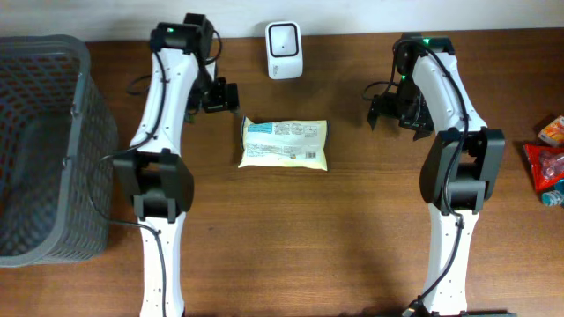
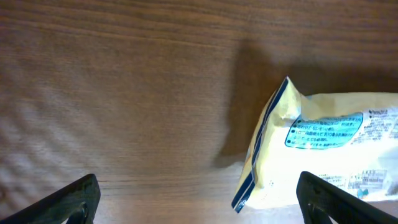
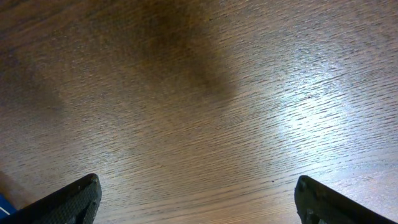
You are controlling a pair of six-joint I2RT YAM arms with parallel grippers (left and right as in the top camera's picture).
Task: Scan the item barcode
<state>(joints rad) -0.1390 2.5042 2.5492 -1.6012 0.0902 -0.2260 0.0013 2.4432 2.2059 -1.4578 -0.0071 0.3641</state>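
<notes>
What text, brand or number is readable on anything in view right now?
Pack: blue label and fine print, too small and blurred to read.
Scanner: no text visible.
Red packets at far right: print too small to read.

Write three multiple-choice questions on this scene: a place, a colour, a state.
1. The yellow packet lies: A) on the table, near the scanner; B) on top of the scanner; C) on the floor.
2. The scanner is: A) black; B) white; C) red.
3. The left gripper is: A) shut on the packet; B) shut, empty; C) open.
Answers: 1 A, it lies flat on the wood; 2 B, its housing is white; 3 C, its fingers stand wide apart.
</notes>
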